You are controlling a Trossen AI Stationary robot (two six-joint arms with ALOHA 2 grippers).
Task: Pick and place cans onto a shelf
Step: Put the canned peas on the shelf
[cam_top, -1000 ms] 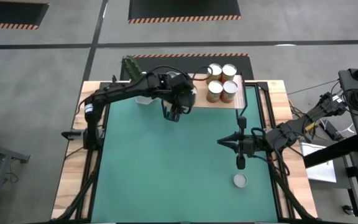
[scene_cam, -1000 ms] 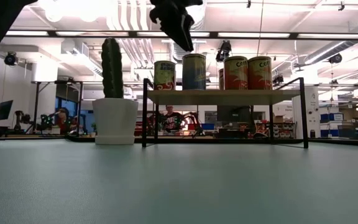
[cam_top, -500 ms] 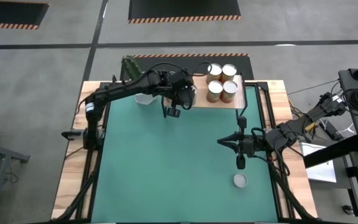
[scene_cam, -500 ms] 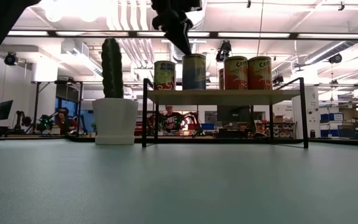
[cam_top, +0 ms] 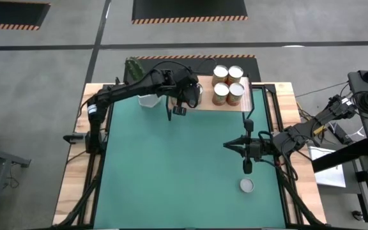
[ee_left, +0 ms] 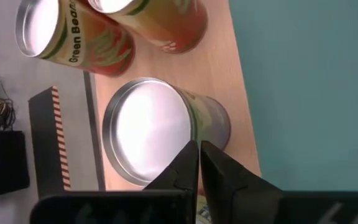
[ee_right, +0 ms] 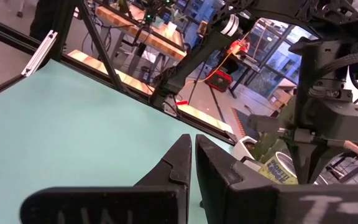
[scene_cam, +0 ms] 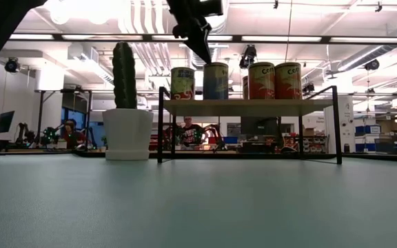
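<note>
The shelf (scene_cam: 247, 107), a light-wood board on thin black legs, stands at the table's far edge. Several cans stand upright on it, among them two orange-labelled ones (scene_cam: 260, 80) (scene_cam: 288, 80) and a greenish one (scene_cam: 182, 83). My left gripper (scene_cam: 207, 58) is shut and slants down toward the right. Its tips are at the top rim of the second can from the left (ee_left: 154, 134). Another can (cam_top: 246, 185) stands on its base on the green mat near the right front. My right gripper (cam_top: 227, 145) waits shut and level above the mat's right half, touching nothing. My left gripper's shut fingertips (ee_left: 188, 163) stand over the near rim (ee_left: 166, 177) of the can's silvery top, coming slantwise from above. I cannot tell whether they touch it. The can stands upright on the shelf board (ee_left: 229, 81).
A cactus in a white pot (scene_cam: 126, 134) stands on the mat just left of the shelf. Wooden borders and black frame rails (cam_top: 276, 128) run along the table's sides. The green mat (cam_top: 171, 172) lies bare through its middle and left half.
My left gripper has shut its fingers, with nothing between them, and has drifted a little toward the far edge and the shelf. The cans on the shelf stand as before.
</note>
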